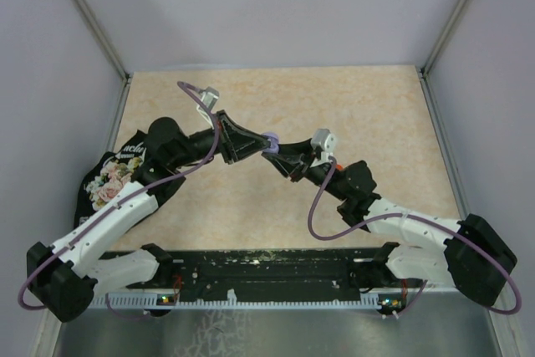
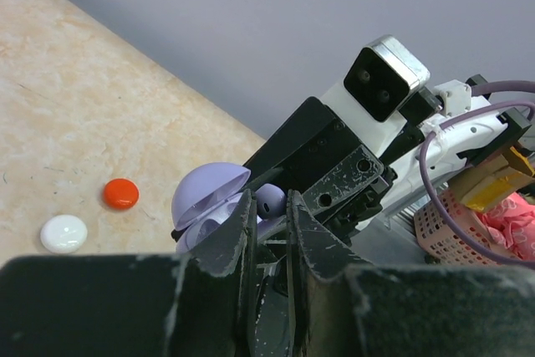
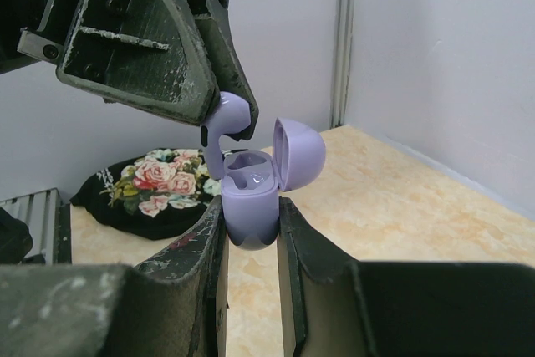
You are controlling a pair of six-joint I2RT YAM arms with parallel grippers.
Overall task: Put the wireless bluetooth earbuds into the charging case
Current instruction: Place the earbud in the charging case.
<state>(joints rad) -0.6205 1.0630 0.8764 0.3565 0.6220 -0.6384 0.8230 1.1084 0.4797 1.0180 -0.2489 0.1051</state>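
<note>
Beige tabletop (image 1: 351, 123), lilac earbud (image 3: 227, 119) partly behind left hand (image 1: 255, 141), above case (image 3: 249, 206)

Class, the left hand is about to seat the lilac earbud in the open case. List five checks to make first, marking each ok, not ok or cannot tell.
1. Lid of case open: ok.
2. Case upright: ok.
3. Right hand shut on case: ok.
4. Left hand gripping lilac earbud: ok.
5. Earbud stem lined up with its socket: cannot tell.
</note>
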